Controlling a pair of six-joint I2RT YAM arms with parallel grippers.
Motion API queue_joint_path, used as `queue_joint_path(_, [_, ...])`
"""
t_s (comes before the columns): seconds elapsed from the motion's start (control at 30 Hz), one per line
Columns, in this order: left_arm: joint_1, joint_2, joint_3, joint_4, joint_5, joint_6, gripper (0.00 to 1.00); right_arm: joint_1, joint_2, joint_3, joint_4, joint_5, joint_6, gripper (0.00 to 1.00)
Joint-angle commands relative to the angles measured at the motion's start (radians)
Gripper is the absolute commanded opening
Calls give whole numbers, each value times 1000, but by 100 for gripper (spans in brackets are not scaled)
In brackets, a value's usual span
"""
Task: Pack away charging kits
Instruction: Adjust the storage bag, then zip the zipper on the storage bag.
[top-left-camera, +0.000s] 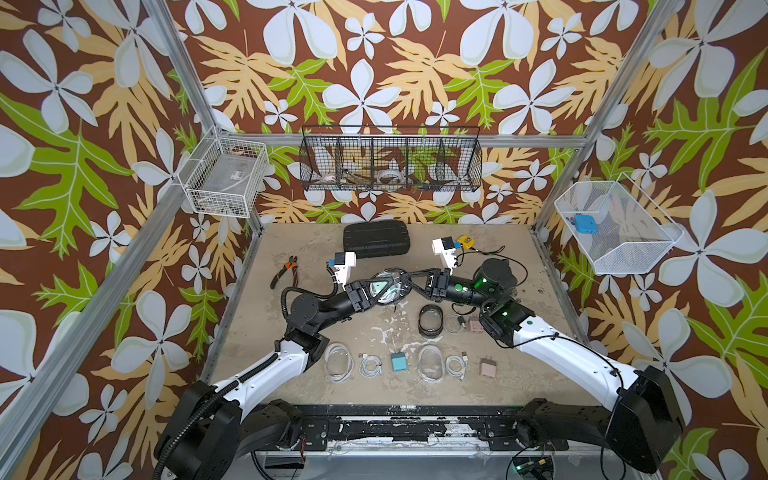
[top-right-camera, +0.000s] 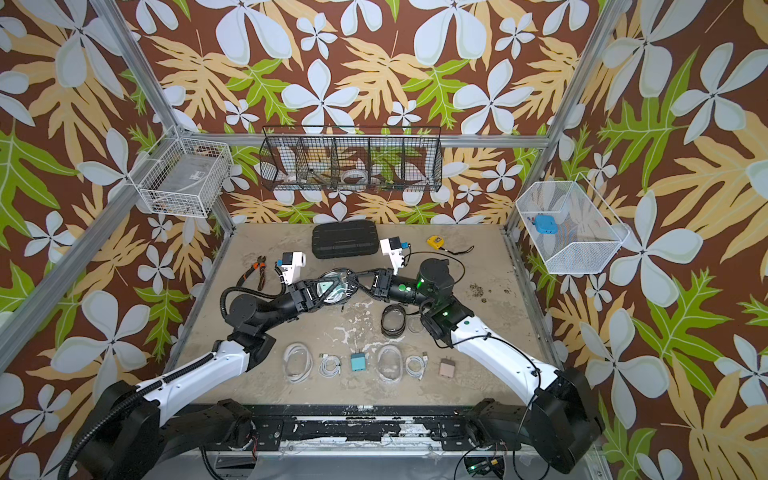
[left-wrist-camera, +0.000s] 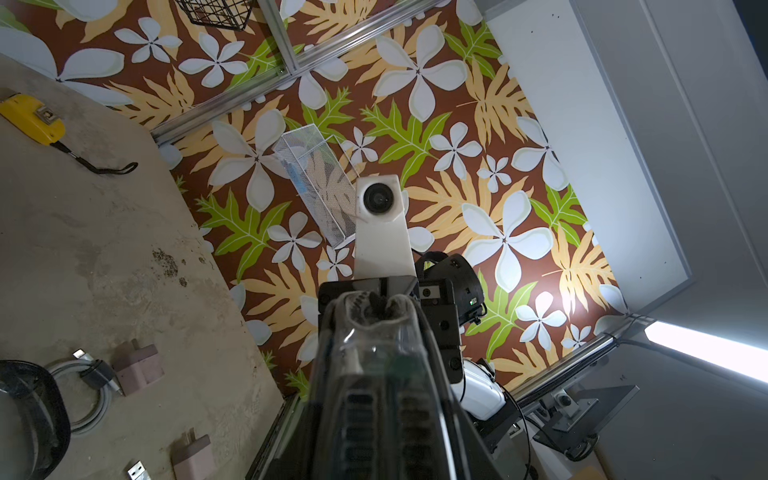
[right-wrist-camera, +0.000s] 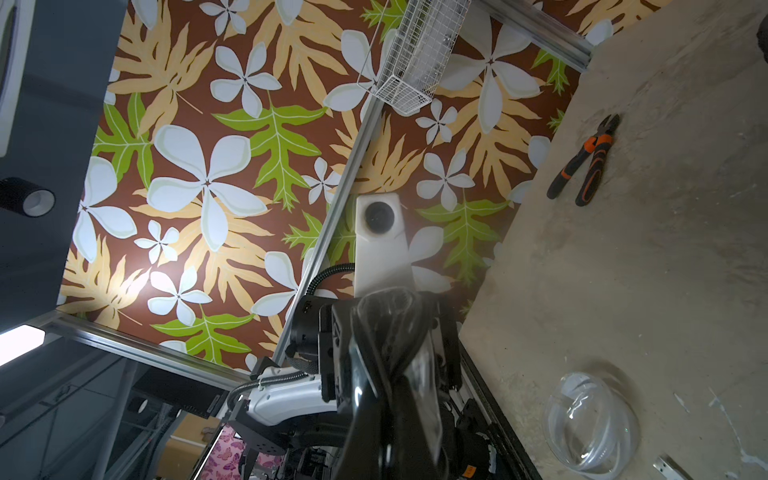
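1. Floral wallpaper (top-left-camera: 374, 62) covers three sides; the sandy, scuffed table (top-left-camera: 374, 395) sits below.
2. Both arms reach to mid-table and meet at one clear oval case (top-left-camera: 392, 296).
3. Left gripper (top-left-camera: 390, 282) comes in from the left. Its fingers are clamped on that case, and the left wrist view shows the clear shell caught between the pads.
4. Right gripper (top-left-camera: 408, 277) takes the opposite end, jaws pressed together and pinching the case's rim.
5. Large black ribbed case (top-left-camera: 376, 239) lies flat at the back of the table, apart from the arms.
6. Black-rimmed oval case (top-left-camera: 430, 320) lies just in front of the held one.
7. Front row holds two more clear cases (top-left-camera: 338, 361) (top-left-camera: 431, 362), well apart.
8. A coiled white cable lies to the right of each: (top-left-camera: 370, 365), (top-left-camera: 456, 365). A third coil (top-left-camera: 453, 323) lies beside the black-rimmed case.
9. Teal plug (top-left-camera: 399, 362) stands between the front-row cables.
10. One pink plug (top-left-camera: 487, 368) ends the row, and another (top-left-camera: 475, 324) sits by the third coil.
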Motion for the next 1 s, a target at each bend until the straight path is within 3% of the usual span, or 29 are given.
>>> queue_joint_path(0.0, [0, -8, 11, 42, -41, -45, 19, 3, -13, 34, -83, 14, -70, 0])
queue_joint_path(0.2, [16, -71, 8, -159, -138, -98, 17, 4, -105, 94, -350, 52, -324, 32])
queue_joint_path(0.27, [21, -73, 9, -214, -140, -151, 16, 17, -137, 99, -444, 95, -415, 48])
queue_joint_path(0.53, [21, -108, 72, -443, -202, -180, 14, 167, -133, 134, -632, 297, -725, 43])
queue_joint_path(0.97, [19, -92, 86, -499, -220, -204, 15, 222, -29, 236, -672, 362, -895, 38])
